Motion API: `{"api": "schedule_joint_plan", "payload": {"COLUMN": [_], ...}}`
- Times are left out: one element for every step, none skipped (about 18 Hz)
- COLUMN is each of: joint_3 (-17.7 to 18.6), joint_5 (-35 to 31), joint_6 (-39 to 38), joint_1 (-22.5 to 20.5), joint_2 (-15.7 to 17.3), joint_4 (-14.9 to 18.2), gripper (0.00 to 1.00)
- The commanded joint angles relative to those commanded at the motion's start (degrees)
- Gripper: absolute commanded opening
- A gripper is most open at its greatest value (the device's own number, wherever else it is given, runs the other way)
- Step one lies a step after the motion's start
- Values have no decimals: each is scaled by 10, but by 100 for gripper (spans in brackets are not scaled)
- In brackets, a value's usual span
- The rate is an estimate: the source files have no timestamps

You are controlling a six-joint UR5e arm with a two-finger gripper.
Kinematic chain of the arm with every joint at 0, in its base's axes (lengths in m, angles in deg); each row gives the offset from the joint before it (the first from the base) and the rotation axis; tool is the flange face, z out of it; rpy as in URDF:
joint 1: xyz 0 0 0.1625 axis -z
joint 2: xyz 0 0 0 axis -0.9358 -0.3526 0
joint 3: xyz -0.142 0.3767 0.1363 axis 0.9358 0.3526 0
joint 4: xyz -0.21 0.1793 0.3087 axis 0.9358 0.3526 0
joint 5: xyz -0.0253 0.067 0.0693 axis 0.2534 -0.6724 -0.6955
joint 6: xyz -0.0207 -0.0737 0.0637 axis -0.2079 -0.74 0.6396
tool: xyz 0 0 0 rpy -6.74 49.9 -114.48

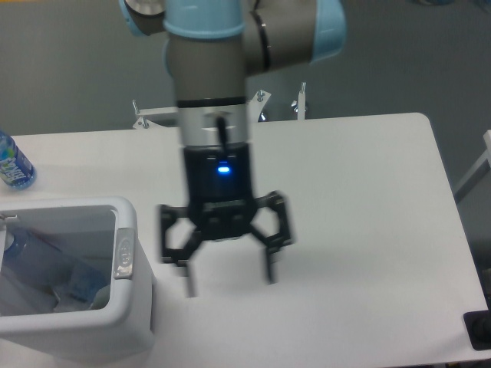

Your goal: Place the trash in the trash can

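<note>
The white trash can (123, 307) stands at the table's front left, with a grey oblong tab (123, 254) on its right rim. Inside it lies a clear plastic bottle (46, 261) with a pale label, partly hidden by the rim. The crumpled wrapper is not in view. My gripper (229, 282) hangs over the table just right of the can, fingers spread wide and empty, slightly blurred.
A blue-labelled bottle (14, 162) stands at the table's far left edge. Metal brackets (153, 115) sit at the table's back edge. A dark object (479, 330) sits at the front right corner.
</note>
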Motion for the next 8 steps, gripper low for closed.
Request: {"api": "schedule_joint_plan", "payload": {"joint_3": [11,21,31,42,50,55,55,55], "joint_5": [-11,-22,-29,-29,-29,-29,-29,-28], "joint_6": [31,66,105,149,188,207,212,212], "joint_1": [-6,-14,-23,-31,-40,-46,-51,-55], "joint_2": [5,17,27,35,45,50,54,55], "joint_4": [16,39,62,81,93,101,106,109], "gripper": [100,100,100,100,100,100,100,100]}}
